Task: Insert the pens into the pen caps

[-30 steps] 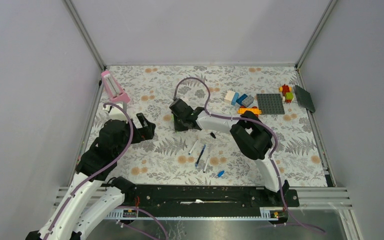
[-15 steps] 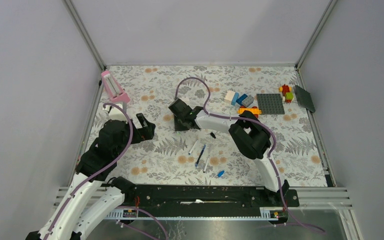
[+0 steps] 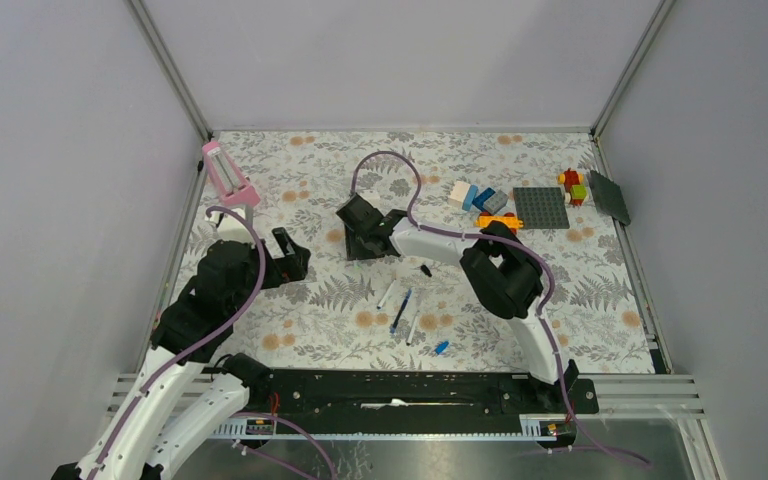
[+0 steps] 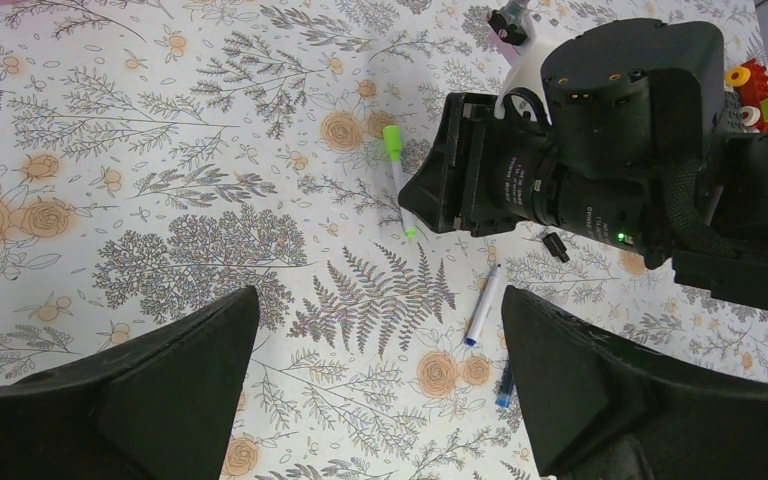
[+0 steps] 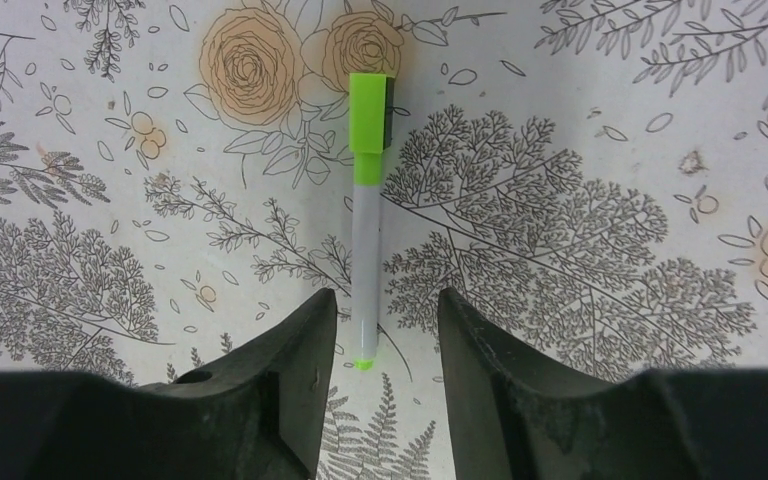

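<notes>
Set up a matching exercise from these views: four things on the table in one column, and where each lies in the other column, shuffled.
Things
1. green-capped pen
2. black cap
3. light blue cap
4. grey baseplate

Places
A. nearest the near edge of the table
B. far right, beside the toy bricks
C. one end inside the open right gripper
D. alone, close beside the right arm's white link

Pairs: 1-C, 2-D, 3-A, 4-B
</notes>
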`<state>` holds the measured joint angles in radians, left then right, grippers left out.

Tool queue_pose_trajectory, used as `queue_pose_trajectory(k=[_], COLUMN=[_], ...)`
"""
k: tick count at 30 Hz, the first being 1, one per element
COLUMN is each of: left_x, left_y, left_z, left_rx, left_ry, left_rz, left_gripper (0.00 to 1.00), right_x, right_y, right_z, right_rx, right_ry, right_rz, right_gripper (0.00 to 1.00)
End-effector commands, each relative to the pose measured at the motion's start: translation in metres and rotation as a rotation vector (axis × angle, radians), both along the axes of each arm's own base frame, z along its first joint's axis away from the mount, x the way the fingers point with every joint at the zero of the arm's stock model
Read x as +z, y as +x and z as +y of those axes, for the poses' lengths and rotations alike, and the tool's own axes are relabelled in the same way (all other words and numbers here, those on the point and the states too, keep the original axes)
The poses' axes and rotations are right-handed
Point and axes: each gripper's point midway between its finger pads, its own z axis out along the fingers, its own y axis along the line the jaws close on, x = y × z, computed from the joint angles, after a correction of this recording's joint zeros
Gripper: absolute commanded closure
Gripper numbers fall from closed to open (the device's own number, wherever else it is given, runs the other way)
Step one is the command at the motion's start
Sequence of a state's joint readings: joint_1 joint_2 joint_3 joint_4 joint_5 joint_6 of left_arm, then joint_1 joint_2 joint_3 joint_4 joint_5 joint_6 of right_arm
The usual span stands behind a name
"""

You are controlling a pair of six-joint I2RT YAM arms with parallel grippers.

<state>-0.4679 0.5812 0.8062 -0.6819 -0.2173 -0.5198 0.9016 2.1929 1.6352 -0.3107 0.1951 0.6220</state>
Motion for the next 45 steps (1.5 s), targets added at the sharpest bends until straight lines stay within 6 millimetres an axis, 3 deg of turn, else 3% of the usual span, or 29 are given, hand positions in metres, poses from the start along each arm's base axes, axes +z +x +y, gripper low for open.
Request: queue_pose_trajectory(k=[1,10,19,28,45], left_x=[0.013,0.013,0.012,0.013,0.015], left_y=[0.002,0.001,0.001,0.001,0.0], left_z=[0.0,-0.001,-0.001,-0.001,-0.001], left_rx=[-0.005,-0.013,-0.015,-0.016,-0.015], left_ry=[-0.007,-0.01,-0.008,-0.01,-0.013], left_rz=[-0.053,-0.053,-0.051,-0.054,-0.06], left_gripper=[0.01,0.01,0.01,0.01,0.01], right_x=[0.054,0.061,0.042,0.016,-0.015], right_y=[0.003,-0.025,-0.064,-0.081,-0.089], right_z=[-0.006,-0.05,-0.077,-0.074,-0.066], right_rx=[-0.035,-0.173,-0.332,-0.339,-0.309], right_ry=[0.035,-0.036,-0.115,-0.115,-0.168], right_rz=[-0.088,-0.093,-0.004,0.063,0.112], right_gripper=[0.5,0.47,0.47,0.52,0.63])
